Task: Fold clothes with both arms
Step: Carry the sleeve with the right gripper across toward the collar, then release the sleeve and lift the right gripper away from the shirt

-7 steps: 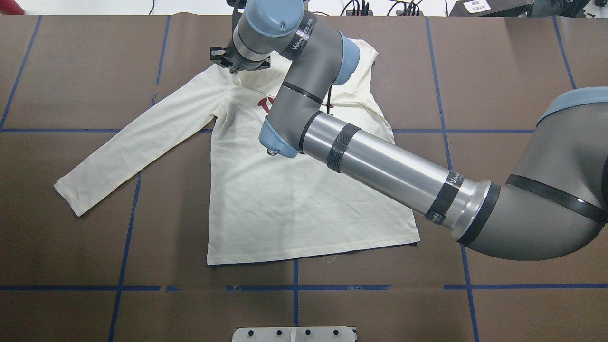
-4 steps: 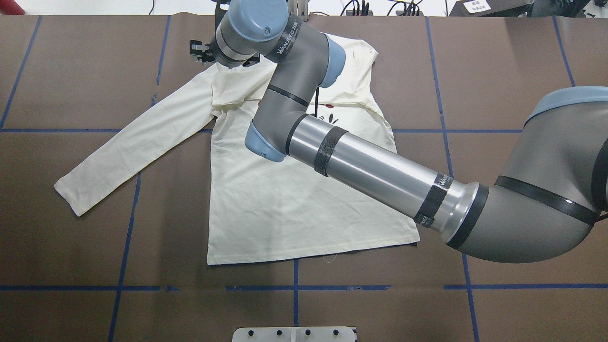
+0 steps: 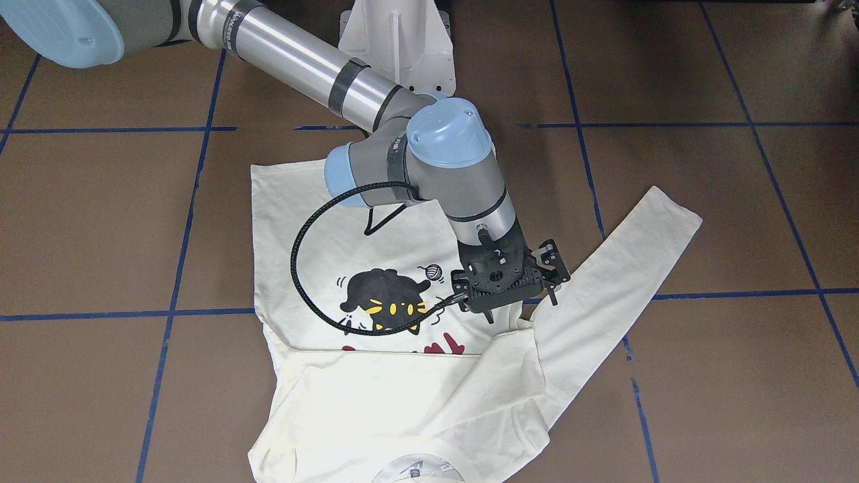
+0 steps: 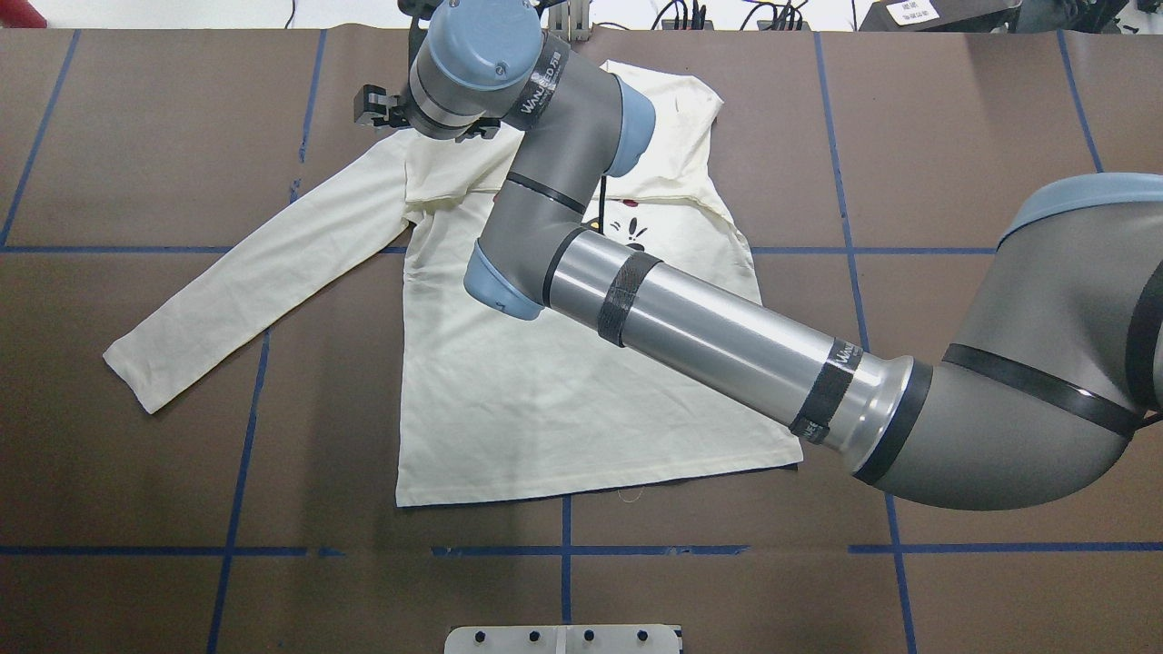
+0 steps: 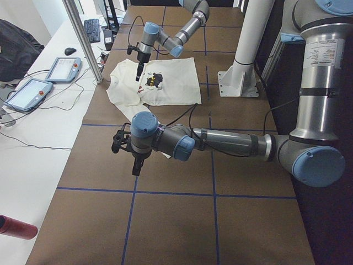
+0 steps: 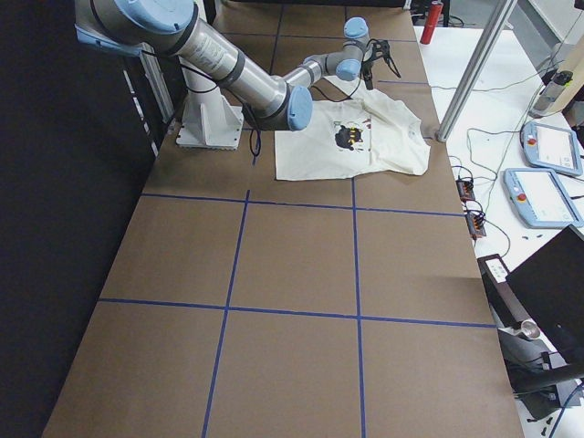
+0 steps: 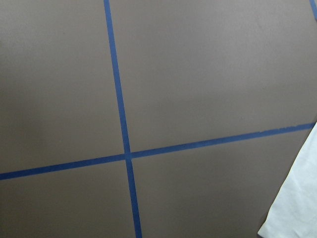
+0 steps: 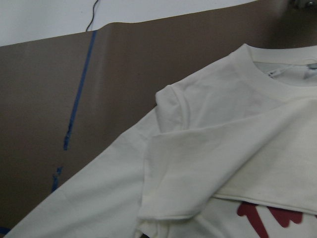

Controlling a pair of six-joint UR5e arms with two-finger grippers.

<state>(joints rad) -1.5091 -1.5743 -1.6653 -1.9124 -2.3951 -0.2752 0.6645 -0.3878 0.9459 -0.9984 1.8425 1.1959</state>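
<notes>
The cream-white shirt lies print side up on the brown table. One sleeve is folded across the chest and covers part of the red lettering below the black cat print. The other sleeve lies stretched out sideways. My right gripper hovers over the shoulder by that sleeve, open and empty. The right wrist view shows the folded cuff lying flat. My left gripper shows only in the exterior left view, above bare table near the stretched sleeve's cuff; it is open and empty.
The white pedestal stands at the robot's side of the table. Blue tape lines grid the brown surface. A corner of white cloth shows in the left wrist view. Teach pendants and a metal post stand past the far edge.
My right gripper has let go of the sleeve cuff and moved slightly left. The folded sleeve has settled flat and now hides more of the red lettering.
</notes>
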